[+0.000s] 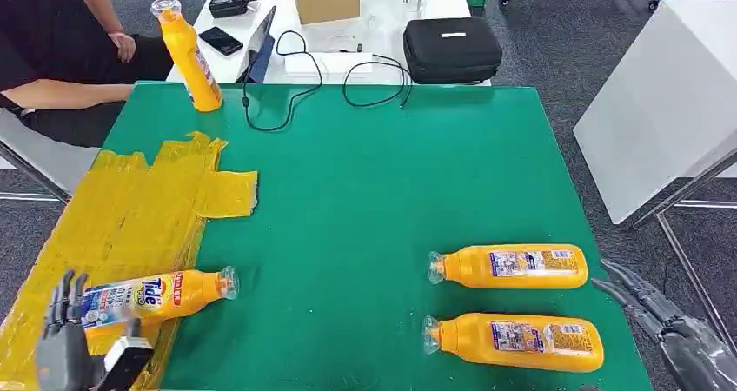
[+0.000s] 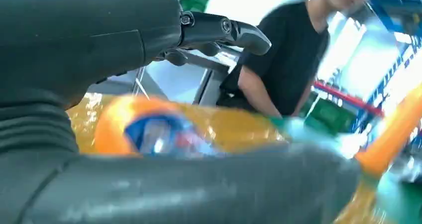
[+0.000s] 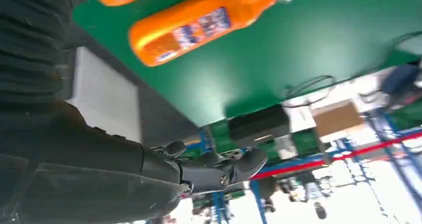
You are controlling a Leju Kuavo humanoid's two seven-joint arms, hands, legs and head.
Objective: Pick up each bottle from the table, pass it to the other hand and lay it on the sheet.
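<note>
Green table: yellow sheet at 9 o'clock edge, laid bottle straddling sheet border; left hand spread beside it, right hand spread off 4 o'clock edge.

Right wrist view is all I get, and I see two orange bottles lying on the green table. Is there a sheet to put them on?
Observer: Yes, a crinkly yellow plastic sheet covers the left side of the green table.
Operator: Is any bottle on it yet?
Observer: One orange plastic bottle with a blue label lies on it, with its clear cap end poking out over the green.
Operator: Where is the other hand?
Observer: The left hand is at that bottle's base, fingers apart.
</note>
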